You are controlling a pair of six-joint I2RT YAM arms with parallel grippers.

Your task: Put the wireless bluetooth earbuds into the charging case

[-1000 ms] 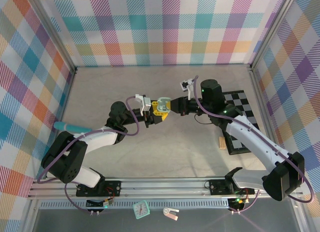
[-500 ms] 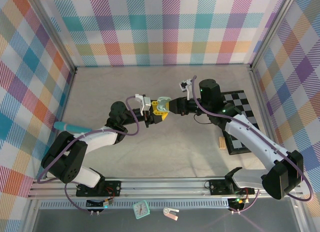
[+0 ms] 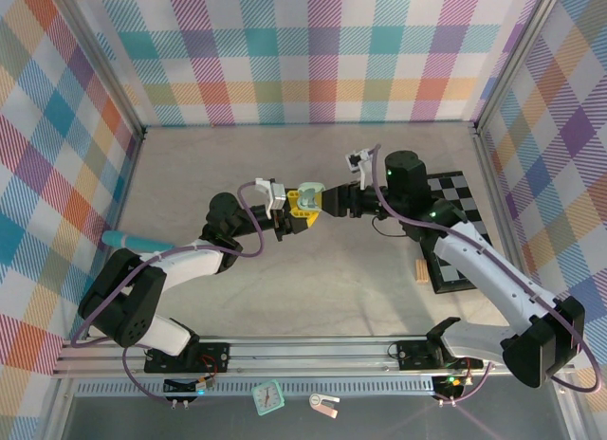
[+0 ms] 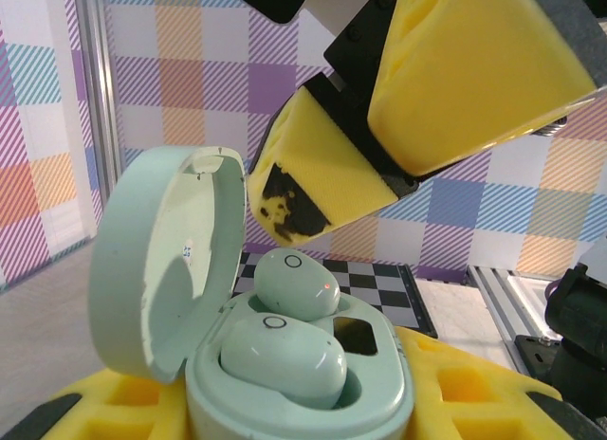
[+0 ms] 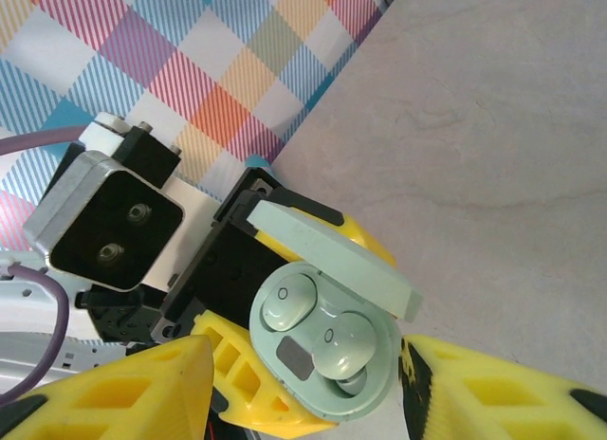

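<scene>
Clamped narrowly in the yellow-padded left gripper (image 3: 298, 210), over the beige table (image 3: 313, 298): a pale green, pebble-shaped plastic charging case (image 4: 303, 407), lid (image 4: 156, 260) swung open. Seated in its wells, two pale green plastic earbuds (image 4: 282, 357), the rear one raised. Flanking the case, the right gripper (image 3: 325, 201), yellow fingers spread apart. Inside the lid, a bluish mark, too small to read.

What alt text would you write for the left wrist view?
An open pale-green charging case, gripped by the left gripper, holds two matching earbuds, the rear one sitting higher. The right gripper hangs open just above them.
</scene>
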